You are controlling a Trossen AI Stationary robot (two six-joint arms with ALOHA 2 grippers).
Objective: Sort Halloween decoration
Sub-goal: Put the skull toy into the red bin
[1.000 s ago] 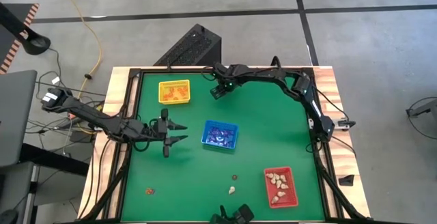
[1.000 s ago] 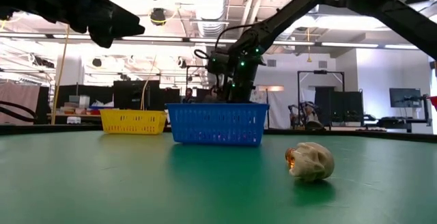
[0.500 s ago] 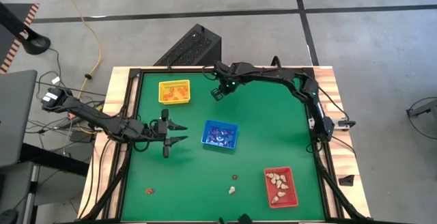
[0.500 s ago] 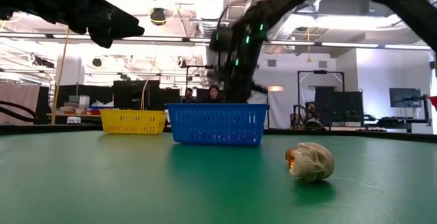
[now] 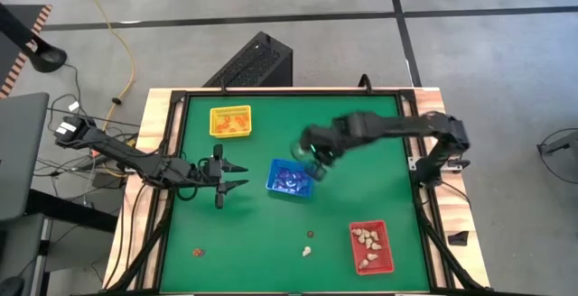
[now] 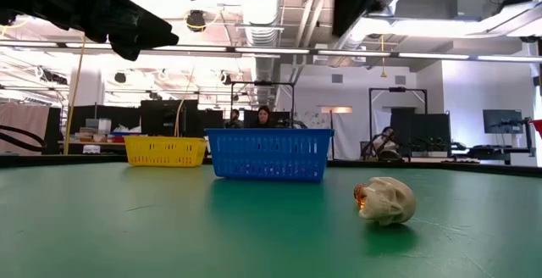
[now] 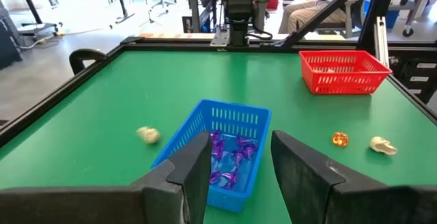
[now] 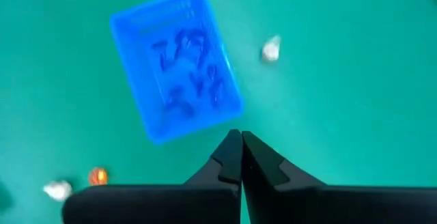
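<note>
The Halloween decoration is small trinkets. Purple ones lie in the blue tray, orange ones in the yellow tray and cream ones in the red tray. Loose on the green table lie a cream skull, a small orange-dark piece beside it, an orange piece and another cream piece next to the blue tray. My right gripper hangs shut above the blue tray's right end, with nothing between its fingers. My left gripper hovers open to the left of the blue tray, pointing at it.
The table has a raised black frame along its edges. The skull lies close to the low camera at the near edge. Bare green surface spreads between the blue and red trays. A person sits behind the far edge.
My right gripper has swung from the far edge beside the yellow tray toward the table's middle, rising as it went. It now hangs over the blue tray's right end. The trays and loose trinkets have stayed in place.
</note>
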